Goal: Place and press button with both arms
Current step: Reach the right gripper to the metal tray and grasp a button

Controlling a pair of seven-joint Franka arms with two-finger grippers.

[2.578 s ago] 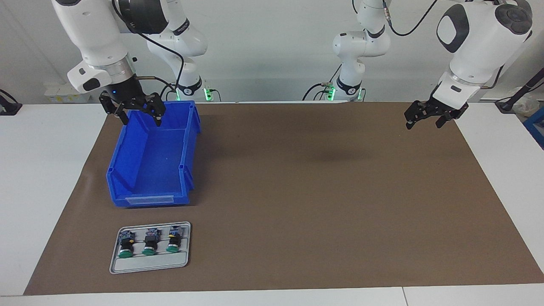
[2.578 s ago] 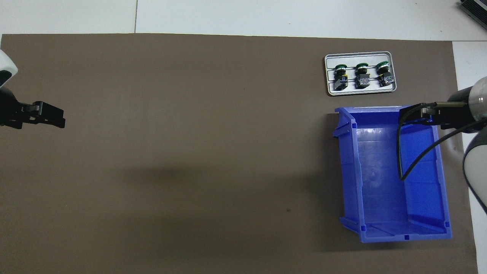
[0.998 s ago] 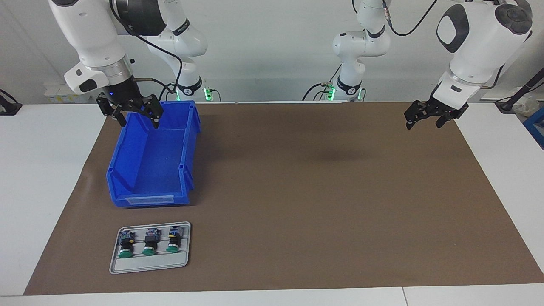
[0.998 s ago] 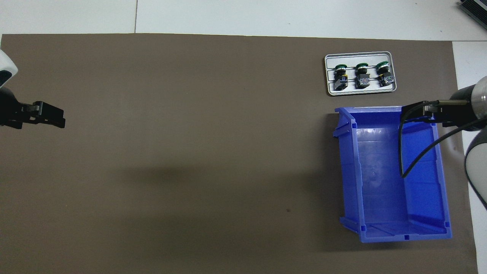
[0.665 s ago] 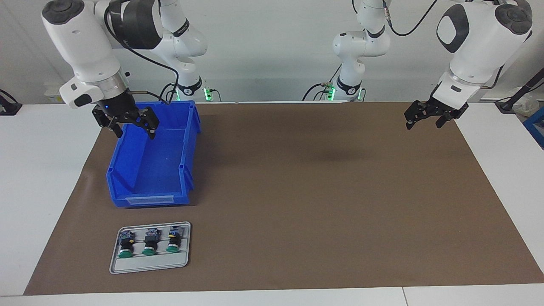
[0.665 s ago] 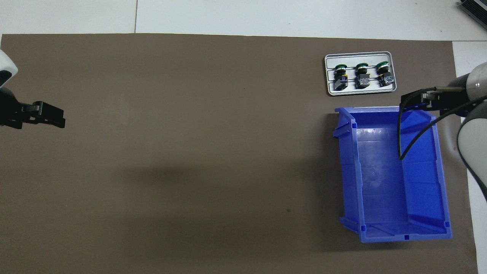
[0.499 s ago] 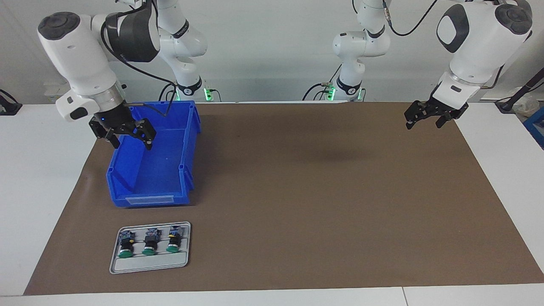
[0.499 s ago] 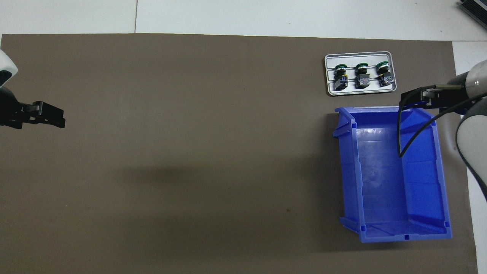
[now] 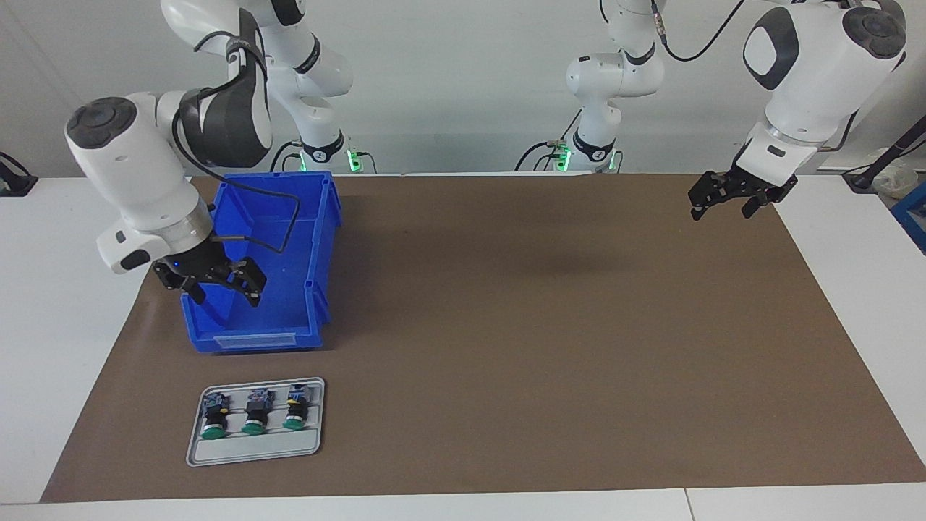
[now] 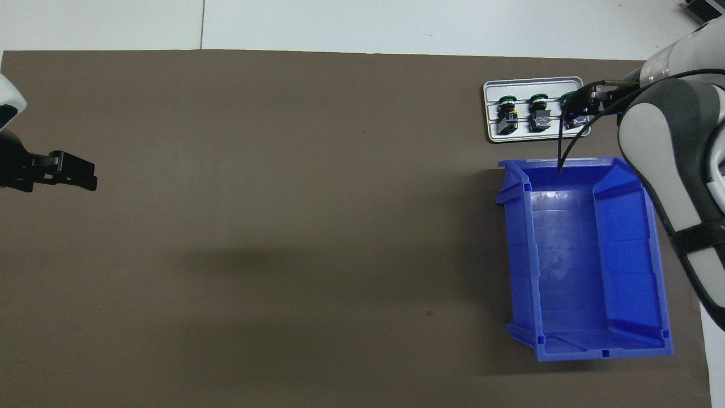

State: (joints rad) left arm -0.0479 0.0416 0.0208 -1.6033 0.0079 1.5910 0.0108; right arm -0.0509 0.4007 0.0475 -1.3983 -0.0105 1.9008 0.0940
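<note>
Three green-capped buttons lie side by side in a small grey tray, farther from the robots than the blue bin, at the right arm's end of the table. My right gripper is open and empty, in the air over the bin's end toward the tray. In the overhead view my right gripper partly covers the end button of the row in the tray. My left gripper is open and empty, and waits in the air over the mat's edge at the left arm's end; it also shows in the overhead view.
The blue bin holds nothing and stands nearer to the robots than the tray. A brown mat covers most of the white table. A black cable loops from the right wrist over the bin.
My right gripper has moved away from the robots along the bin toward the tray and come lower, still open. The left arm, the bin, the tray and the buttons have not moved.
</note>
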